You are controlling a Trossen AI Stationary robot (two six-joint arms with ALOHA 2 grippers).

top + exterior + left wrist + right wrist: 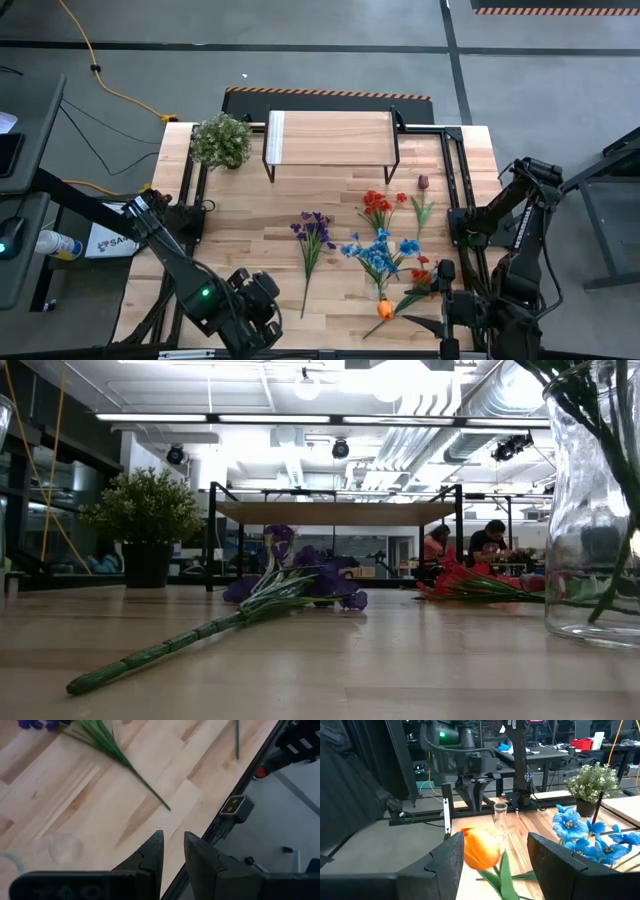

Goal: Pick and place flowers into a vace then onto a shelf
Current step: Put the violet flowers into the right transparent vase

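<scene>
- Two claws are in view: the right claw [492, 855] stands open short of the orange tulip [481, 849] at the counter's [250, 240] near edge; the left claw [172, 852] waits, narrow and empty.
- Close squarely on the stem just under the bloom (not the petals), I'd judge.
- Its long axis runs diagonally, bloom pointing toward the near edge.

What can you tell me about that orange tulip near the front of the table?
The orange tulip is an artificial flower with a closed, rounded orange bloom on a green stem with a leaf. It sits near the table's front edge, beside the blue flowers. The right gripper stands open short of the bloom, not touching it.
</scene>
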